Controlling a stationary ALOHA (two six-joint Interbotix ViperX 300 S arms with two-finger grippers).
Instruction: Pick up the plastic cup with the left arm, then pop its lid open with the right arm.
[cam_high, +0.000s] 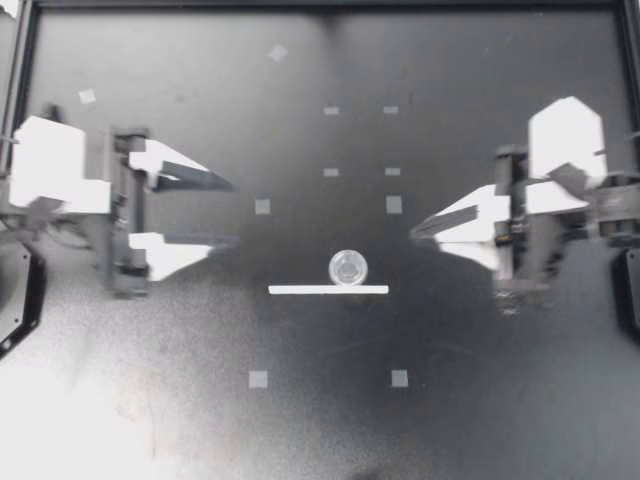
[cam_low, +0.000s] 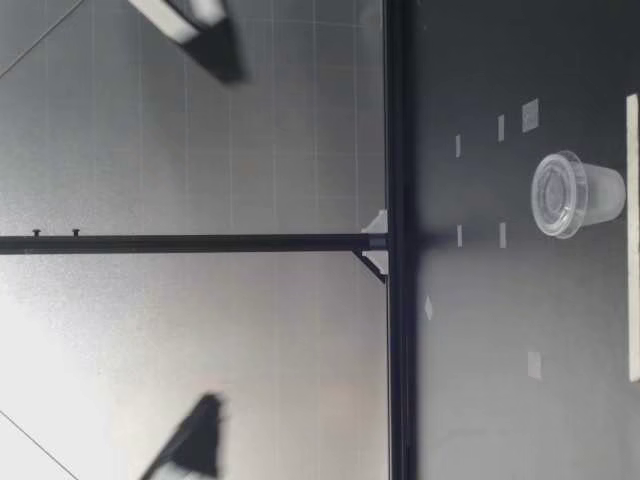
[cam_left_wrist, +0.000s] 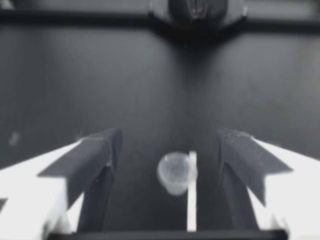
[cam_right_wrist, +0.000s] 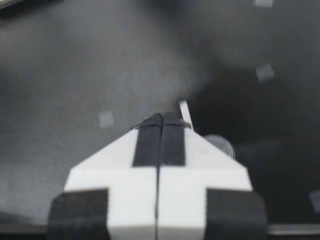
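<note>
A small clear plastic cup (cam_high: 348, 267) stands upright on the black table, touching the far side of a thin white strip (cam_high: 328, 290). My left gripper (cam_high: 233, 212) hovers to the cup's left, open, with nothing between its fingers. My right gripper (cam_high: 413, 232) is shut and empty, to the cup's right. The left wrist view shows the cup (cam_left_wrist: 176, 172) and strip (cam_left_wrist: 192, 192) ahead of the open left gripper (cam_left_wrist: 170, 139). In the right wrist view the shut right gripper (cam_right_wrist: 161, 118) partly hides the cup (cam_right_wrist: 221, 145). The low view shows the cup (cam_low: 578, 194) upright beside the strip (cam_low: 632, 235).
Small grey tape squares (cam_high: 262, 206) (cam_high: 394, 204) (cam_high: 258, 379) (cam_high: 399, 378) mark the table around the cup. A black frame rail (cam_high: 320, 5) runs along the table's far edge. Behind the table, a black bar (cam_low: 200, 243) crosses a grey wall.
</note>
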